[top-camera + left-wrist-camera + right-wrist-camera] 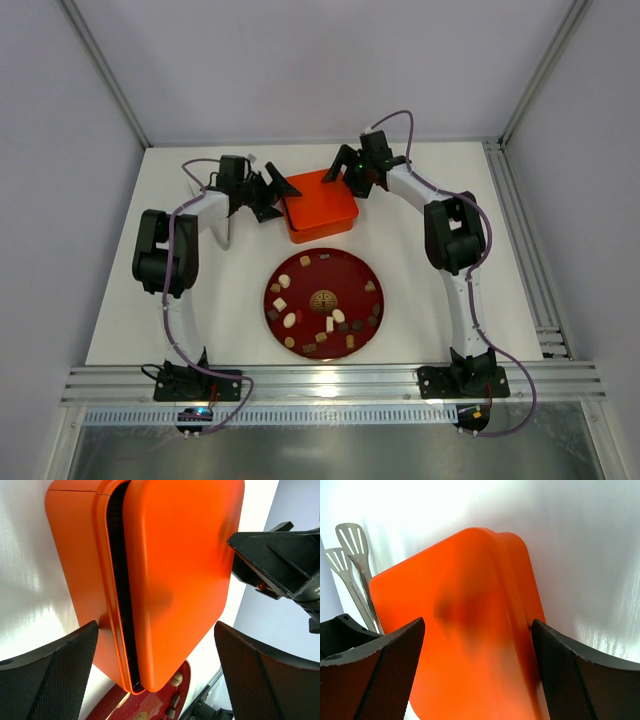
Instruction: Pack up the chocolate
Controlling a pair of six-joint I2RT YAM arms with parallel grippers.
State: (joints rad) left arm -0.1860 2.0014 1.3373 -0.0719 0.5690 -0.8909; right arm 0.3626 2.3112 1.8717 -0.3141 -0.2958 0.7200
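Note:
The chocolate, several small dark, tan and cream pieces, lies on a round red plate in the middle of the table. A few pieces also show in the left wrist view. Behind the plate stands an orange box whose lid sits ajar, with a dark gap along one side. My left gripper is open at the box's left edge, one jaw over the lid, the other outside the box. My right gripper is open over the box's far right corner, straddling the lid.
Metal tongs lie on the white table left of the box, near the left arm. The right gripper's black body shows in the left wrist view. Grey walls enclose the table on three sides.

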